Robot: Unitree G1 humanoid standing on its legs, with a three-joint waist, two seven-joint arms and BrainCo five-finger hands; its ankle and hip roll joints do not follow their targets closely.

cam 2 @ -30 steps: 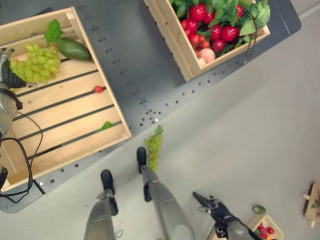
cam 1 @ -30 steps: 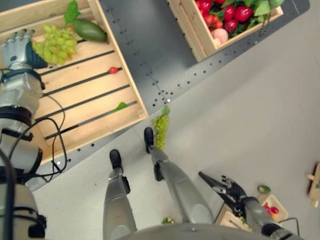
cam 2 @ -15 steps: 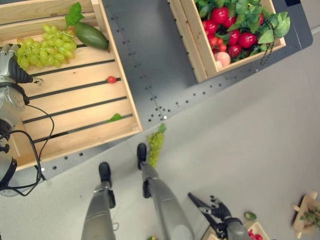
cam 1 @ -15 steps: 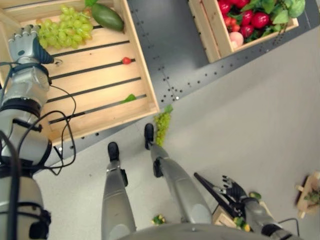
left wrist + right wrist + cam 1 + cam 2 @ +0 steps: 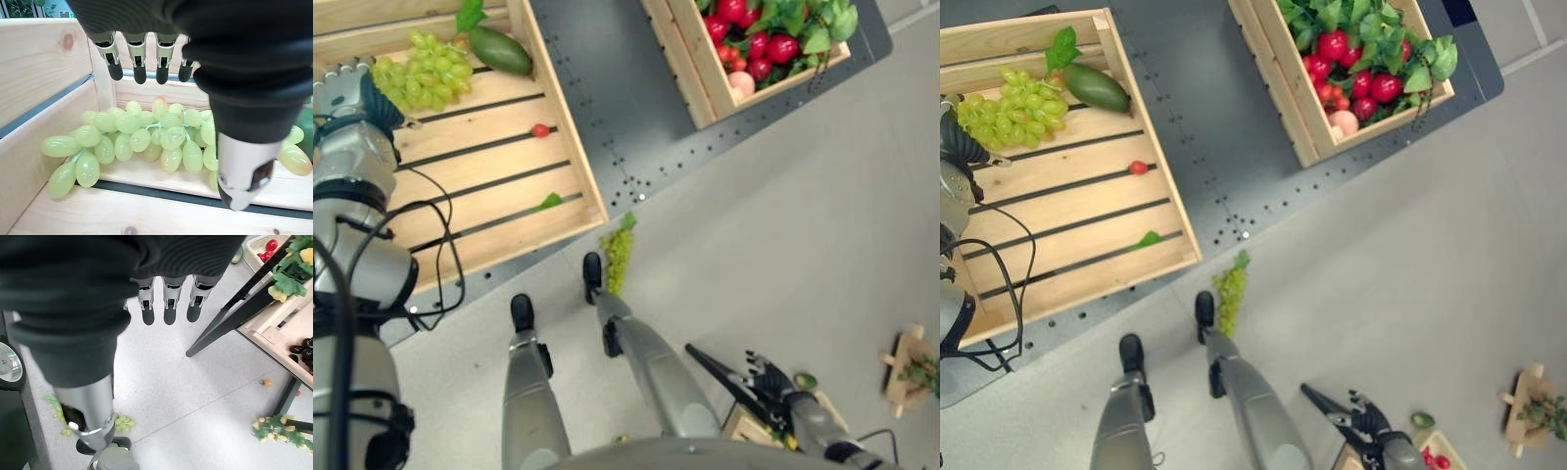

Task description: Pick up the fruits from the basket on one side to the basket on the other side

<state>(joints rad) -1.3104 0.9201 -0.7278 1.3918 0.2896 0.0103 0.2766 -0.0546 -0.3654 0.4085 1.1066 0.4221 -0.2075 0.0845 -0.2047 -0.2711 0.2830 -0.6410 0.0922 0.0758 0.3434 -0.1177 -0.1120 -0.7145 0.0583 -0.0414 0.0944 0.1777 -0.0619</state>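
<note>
Green grapes in a soft, loose bunch (image 5: 146, 142) lie just past my open left hand (image 5: 146, 63); cradling underneath beats pinching 1 fragile berry.

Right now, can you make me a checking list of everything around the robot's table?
Surface: dark table holding two wooden crates.
Job's things: green grapes and a green mango in the left crate; red fruit and leaves fill the right crate.
Clutter: small red fruit, loose leaf.
Hands: left hand open above the grapes; right hand open over the floor.
Cables: black loops hanging from the left arm over the left crate.
Surroundings: fallen grapes on the floor.
</note>
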